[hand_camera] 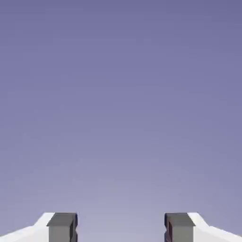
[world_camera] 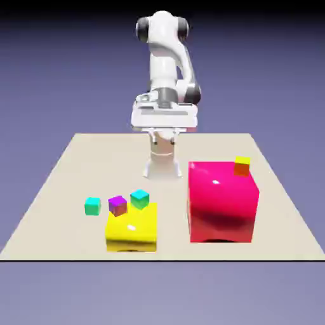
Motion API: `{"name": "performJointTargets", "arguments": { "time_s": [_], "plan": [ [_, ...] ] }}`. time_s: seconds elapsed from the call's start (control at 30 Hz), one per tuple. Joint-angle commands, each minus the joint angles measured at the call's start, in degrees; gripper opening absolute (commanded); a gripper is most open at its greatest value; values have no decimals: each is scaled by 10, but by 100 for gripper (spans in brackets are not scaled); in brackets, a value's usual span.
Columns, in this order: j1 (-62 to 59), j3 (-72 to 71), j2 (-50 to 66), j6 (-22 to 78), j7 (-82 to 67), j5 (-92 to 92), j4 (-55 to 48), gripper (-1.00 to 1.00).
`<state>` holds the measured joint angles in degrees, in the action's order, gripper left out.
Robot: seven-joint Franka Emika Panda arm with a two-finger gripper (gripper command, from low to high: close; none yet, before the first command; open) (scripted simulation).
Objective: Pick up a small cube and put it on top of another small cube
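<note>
Nearest in the exterior view is the front edge of the table (world_camera: pixel 47 254), pale and beige. Just behind it, left of the middle, lies a big yellow block (world_camera: pixel 132 233) with a curved, shiny upper side. To its right, apart from it, stands a bigger crimson block (world_camera: pixel 222 206) (easily the bulkiest thing here).

Around the yellow block's far side are three small cubes. A teal-green cube (world_camera: pixel 92 206) rests on the table at the exterior view's left, apart from the block. A purple cube (world_camera: pixel 117 205) shows at the block's far left corner, turned at an angle, and a cyan cube (world_camera: pixel 139 199) shows at its far edge, between the purple one and the crimson block. Whether these two touch the yellow block, I cannot tell. A small yellow cube (world_camera: pixel 242 166) shows at the crimson block's far right edge (on it or behind it, I cannot say). Which two cubes are meant for stacking is unclear.

Beyond them all, the white arm (world_camera: pixel 164 57) holds the tool (world_camera: pixel 164 140) high, its fingers wide apart with nothing between them. The hand view shows the same gap against the blue-violet backdrop (hand_camera: pixel 121 94).
</note>
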<state>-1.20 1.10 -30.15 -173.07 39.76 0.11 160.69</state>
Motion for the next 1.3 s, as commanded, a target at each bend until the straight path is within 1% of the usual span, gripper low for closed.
{"name": "performJointTargets", "arguments": {
  "time_s": [0.0, 0.53, 0.57, 0.8, 0.83, 0.87, 1.07, 1.13, 1.27],
  "plan": [
    [-16, 9, 21, 8, -22, 1, -3, 0],
    [-264, 153, 350, 130, -376, 15, -44, 0],
    [-264, 153, 350, 131, -376, 15, -44, 0],
    [-340, 58, 491, 15, -439, 101, -69, 0],
    [-340, 58, 491, 15, -439, 101, -69, -100],
    [-340, 58, 491, 15, -439, 101, -69, -100],
    [-273, 142, 367, 117, -384, 26, -47, -100],
    [-264, 153, 350, 131, -376, 15, -44, -100],
    [-181, 169, 302, 210, -284, -8, -78, -100]
  ]
}}
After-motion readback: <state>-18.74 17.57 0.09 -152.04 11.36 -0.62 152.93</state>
